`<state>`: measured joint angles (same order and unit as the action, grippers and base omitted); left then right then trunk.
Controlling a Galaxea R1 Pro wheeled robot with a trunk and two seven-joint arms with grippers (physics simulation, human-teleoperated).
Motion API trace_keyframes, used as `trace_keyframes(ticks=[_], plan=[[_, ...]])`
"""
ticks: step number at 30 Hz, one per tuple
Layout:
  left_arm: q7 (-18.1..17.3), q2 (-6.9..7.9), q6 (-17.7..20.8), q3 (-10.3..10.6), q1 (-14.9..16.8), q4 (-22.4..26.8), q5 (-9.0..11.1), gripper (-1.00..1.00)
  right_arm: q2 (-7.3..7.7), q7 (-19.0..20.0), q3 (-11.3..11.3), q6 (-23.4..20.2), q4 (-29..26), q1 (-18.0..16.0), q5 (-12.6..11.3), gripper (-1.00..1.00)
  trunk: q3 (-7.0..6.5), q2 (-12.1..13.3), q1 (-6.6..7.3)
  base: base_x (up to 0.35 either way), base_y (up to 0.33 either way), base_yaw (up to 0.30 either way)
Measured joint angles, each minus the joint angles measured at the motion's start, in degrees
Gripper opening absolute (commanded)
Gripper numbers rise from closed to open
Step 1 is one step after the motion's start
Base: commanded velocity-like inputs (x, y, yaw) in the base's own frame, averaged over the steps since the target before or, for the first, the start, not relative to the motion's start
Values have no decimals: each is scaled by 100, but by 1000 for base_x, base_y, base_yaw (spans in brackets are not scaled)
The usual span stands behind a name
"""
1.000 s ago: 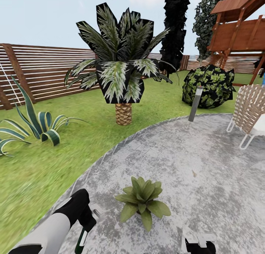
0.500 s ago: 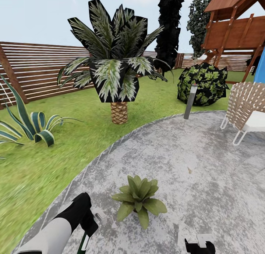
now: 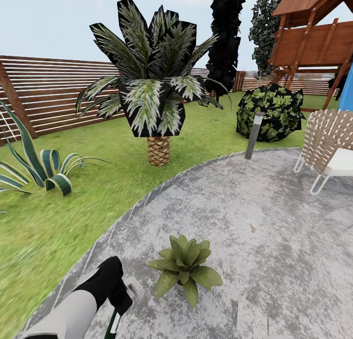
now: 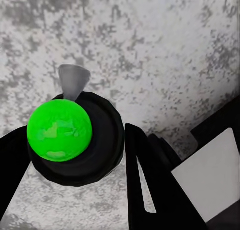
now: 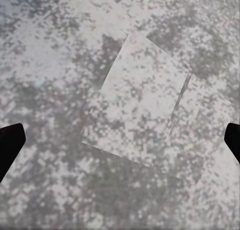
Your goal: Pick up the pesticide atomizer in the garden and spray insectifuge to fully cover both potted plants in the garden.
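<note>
Since half a second ago the head view has held steady, while the right tool that showed at the bottom edge has dropped out of that picture. From the head, one potted plant [image 3: 185,268] sits on the grey paved circle [image 3: 255,221] close in front, with the left arm [image 3: 78,307] just beside it at the lower left, holding the pesticide atomizer [image 3: 113,324], whose dark-green body with a white label shows below the wrist. Beyond the paving lie lawn [image 3: 63,221], a palm [image 3: 152,93], a striped agave [image 3: 37,165], a bollard light [image 3: 253,135], a slatted wooden fence [image 3: 54,93] and a wicker chair [image 3: 326,147]. From the left wrist, the left tool [image 4: 75,155] is closed around the atomizer, seen end-on as a dark round body with a bright green disc, above mottled paving. From the right wrist, the right tool [image 5: 120,140] is spread wide, its dark fingertips [image 5: 9,142] at opposite edges over bare paving.
</note>
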<state>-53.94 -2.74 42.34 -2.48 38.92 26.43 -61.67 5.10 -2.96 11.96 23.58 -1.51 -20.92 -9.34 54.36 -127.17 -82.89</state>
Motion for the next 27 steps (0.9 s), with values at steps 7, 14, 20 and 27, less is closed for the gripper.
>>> trace_keyframes(ticks=[7,14,20,27], plan=[[-23,-142,31,214,75,6,9,-100,0,0,-2,0,0,3,0,100,0,0,0,1,0,0],[-197,-160,76,256,285,459,-15,-100,0,0,-4,0,0,3,0,100,0,0,0,0,0,0],[-237,-15,2,280,224,414,-33,-100,0,0,-1,0,0,3,0,100,0,0,0,0,0,0],[-261,98,39,241,240,487,-6,-100,0,0,-4,0,0,3,0,100,0,0,0,0,0,0]])
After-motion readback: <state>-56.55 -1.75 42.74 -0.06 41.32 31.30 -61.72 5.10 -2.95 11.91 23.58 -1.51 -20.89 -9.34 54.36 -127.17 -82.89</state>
